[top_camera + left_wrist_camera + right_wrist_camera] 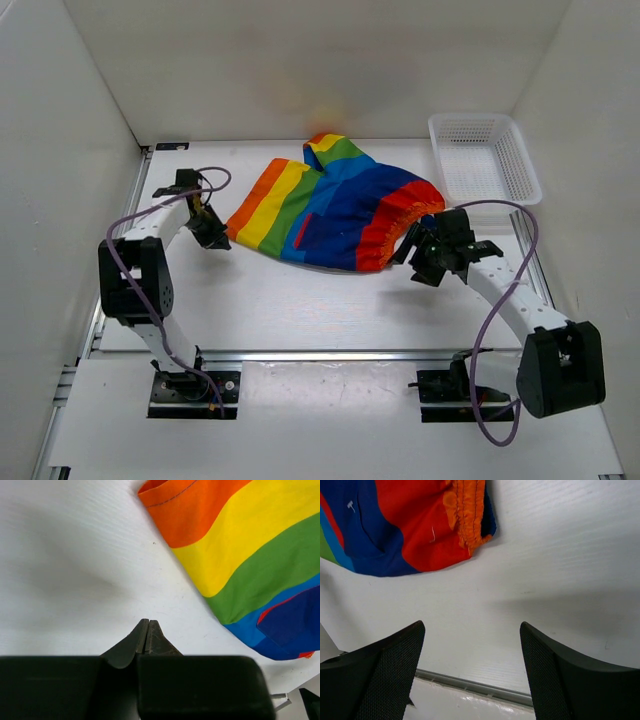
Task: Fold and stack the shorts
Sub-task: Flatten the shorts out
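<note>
Left pincer (148, 626) pressed together, empty; right pincer (471, 627) spread wide, empty; left arm (155, 222), right arm (510, 297) elbow-bent forward.

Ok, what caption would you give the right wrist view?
Open right claw above the white table, shorts lying just beyond it, untouched.

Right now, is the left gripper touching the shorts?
Apart. Left wrist view shows a strip of table between the shut left gripper and the shorts.

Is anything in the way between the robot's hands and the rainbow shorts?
No. Only bare table lies between the shorts and the left gripper, and the right gripper too. The basket sits off in the far corner.
</note>
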Action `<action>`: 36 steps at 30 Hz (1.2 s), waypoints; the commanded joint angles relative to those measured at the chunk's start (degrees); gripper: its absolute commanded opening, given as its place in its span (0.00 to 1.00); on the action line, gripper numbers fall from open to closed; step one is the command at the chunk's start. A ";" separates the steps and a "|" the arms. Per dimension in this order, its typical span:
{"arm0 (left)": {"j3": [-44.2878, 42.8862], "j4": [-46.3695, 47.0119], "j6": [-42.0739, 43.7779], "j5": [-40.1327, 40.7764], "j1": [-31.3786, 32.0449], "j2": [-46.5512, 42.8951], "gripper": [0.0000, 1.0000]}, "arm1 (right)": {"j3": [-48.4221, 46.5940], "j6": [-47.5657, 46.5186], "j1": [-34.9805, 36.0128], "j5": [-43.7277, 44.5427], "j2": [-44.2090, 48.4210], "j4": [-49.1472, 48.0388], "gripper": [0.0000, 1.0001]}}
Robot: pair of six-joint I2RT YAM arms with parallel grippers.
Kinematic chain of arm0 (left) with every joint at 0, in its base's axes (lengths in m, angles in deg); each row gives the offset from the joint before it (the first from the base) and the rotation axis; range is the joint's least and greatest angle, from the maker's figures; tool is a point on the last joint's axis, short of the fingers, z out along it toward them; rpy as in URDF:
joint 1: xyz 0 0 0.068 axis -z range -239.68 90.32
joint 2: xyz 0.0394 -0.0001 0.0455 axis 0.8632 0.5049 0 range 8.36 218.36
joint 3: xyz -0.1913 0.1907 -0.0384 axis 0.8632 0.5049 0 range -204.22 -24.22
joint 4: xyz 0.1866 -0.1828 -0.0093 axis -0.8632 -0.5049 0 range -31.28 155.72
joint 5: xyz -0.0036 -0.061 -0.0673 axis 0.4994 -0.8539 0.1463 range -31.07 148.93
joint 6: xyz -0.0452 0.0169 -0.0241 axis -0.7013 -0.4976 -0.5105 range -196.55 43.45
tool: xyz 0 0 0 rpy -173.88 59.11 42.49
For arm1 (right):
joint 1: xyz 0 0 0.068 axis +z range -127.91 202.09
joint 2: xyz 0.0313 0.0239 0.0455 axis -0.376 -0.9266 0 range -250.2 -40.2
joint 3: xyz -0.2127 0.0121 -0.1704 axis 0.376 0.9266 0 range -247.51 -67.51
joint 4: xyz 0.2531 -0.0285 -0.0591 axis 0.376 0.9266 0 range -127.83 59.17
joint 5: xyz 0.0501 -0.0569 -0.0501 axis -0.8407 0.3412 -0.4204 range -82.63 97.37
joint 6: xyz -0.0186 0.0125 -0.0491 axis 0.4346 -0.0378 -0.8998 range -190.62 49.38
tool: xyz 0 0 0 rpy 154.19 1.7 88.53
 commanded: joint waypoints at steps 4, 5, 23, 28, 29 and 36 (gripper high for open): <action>2.01 0.64 0.25 1.88 -0.17 -5.35 0.10 | -0.91 1.02 -2.08 -4.90 -8.76 -10.51 0.82; 2.01 0.64 0.25 1.89 -0.17 -5.35 0.10 | -0.92 1.90 -2.08 -5.78 -10.44 -11.83 0.82; -13.89 2.23 3.07 -2.15 0.01 16.26 0.85 | -10.84 2.78 1.52 2.02 -30.84 -20.38 0.56; -17.05 2.23 2.54 -3.47 0.54 18.56 0.11 | -14.71 1.64 2.05 3.17 -33.22 -18.52 0.04; -17.84 2.23 2.54 -4.43 0.54 19.25 0.11 | -15.76 0.86 2.05 3.17 -33.22 -16.34 0.00; -28.80 0.30 1.14 -7.16 -3.93 13.12 0.11 | -36.13 -6.86 2.58 5.02 -31.98 -7.55 0.00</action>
